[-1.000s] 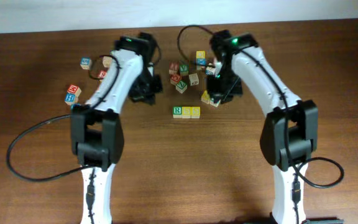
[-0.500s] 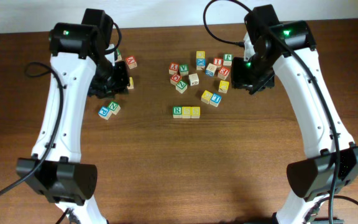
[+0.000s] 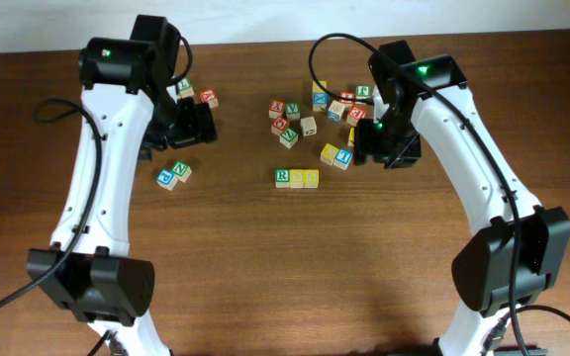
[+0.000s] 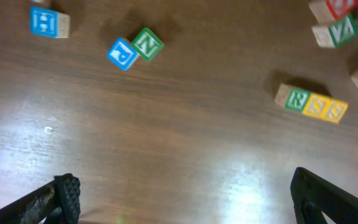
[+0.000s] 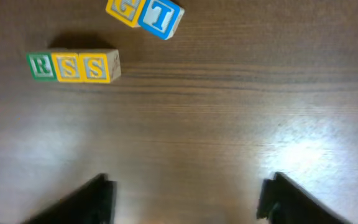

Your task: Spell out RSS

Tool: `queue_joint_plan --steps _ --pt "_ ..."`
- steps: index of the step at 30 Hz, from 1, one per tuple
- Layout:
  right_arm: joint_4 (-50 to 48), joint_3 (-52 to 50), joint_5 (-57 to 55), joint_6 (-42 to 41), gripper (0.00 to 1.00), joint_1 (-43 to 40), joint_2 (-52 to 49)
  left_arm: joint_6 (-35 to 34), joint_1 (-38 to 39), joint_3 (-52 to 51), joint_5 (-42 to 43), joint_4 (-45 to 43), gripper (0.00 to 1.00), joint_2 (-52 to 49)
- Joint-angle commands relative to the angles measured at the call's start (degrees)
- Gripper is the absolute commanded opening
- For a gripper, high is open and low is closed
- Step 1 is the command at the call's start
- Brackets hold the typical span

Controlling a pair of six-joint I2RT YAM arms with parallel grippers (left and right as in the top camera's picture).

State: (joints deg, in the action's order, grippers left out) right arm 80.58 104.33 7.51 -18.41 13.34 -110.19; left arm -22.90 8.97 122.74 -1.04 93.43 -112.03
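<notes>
Near the middle of the counter [image 3: 265, 287], the RSS row [image 3: 297, 178] lies complete: a green R cube [image 5: 40, 66] touches a yellow S [image 5: 69, 66], which touches a second yellow S [image 5: 97, 66], all in one straight line. Over the counter's left half, the left fingers [image 4: 64, 194] stand wide with only bare wood between them, near a blue P and green N pair [image 3: 174, 174]. Off the row's right end, the right fingers [image 5: 97, 198] are also spread and empty, close to a G and T pair [image 3: 336, 155]. The spelling looks done, so the risk lies in the retreat: a low sweep by the right arm [image 3: 463, 138] could knock the G and T pair into the end S, or nudge the row itself, skewing it or opening a gap.
</notes>
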Motion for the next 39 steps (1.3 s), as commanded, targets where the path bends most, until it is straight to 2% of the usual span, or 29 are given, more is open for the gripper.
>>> queue_joint_plan --steps 1,8,18,23,28,39 --pt "1.4 0.0 -0.5 0.2 0.98 0.3 6.0 -4.9 -3.7 -0.5 -2.4 -1.4 0.99 0.0" --pt "8.7 0.0 -9.8 -0.5 0.98 4.9 19.6 -4.9 -9.5 -0.5 -4.6 -0.9 0.99 0.0" --pt "13.0 -3.2 -13.0 -3.8 0.98 16.0 37.2 -4.9 -10.5 -0.5 -7.0 0.7 0.99 0.0" --pt "13.3 -6.7 -12.3 -4.8 0.98 17.4 45.7 -4.9 -10.5 -0.5 -6.9 0.9 0.99 0.0" --pt "15.2 -7.1 -12.3 -4.8 0.98 17.4 48.1 -4.9 -10.5 -0.5 -6.9 0.9 0.99 0.0" --pt "16.7 -7.1 -12.3 -4.8 0.98 17.4 46.8 -4.9 -10.5 -0.5 -6.9 0.9 0.99 0.0"
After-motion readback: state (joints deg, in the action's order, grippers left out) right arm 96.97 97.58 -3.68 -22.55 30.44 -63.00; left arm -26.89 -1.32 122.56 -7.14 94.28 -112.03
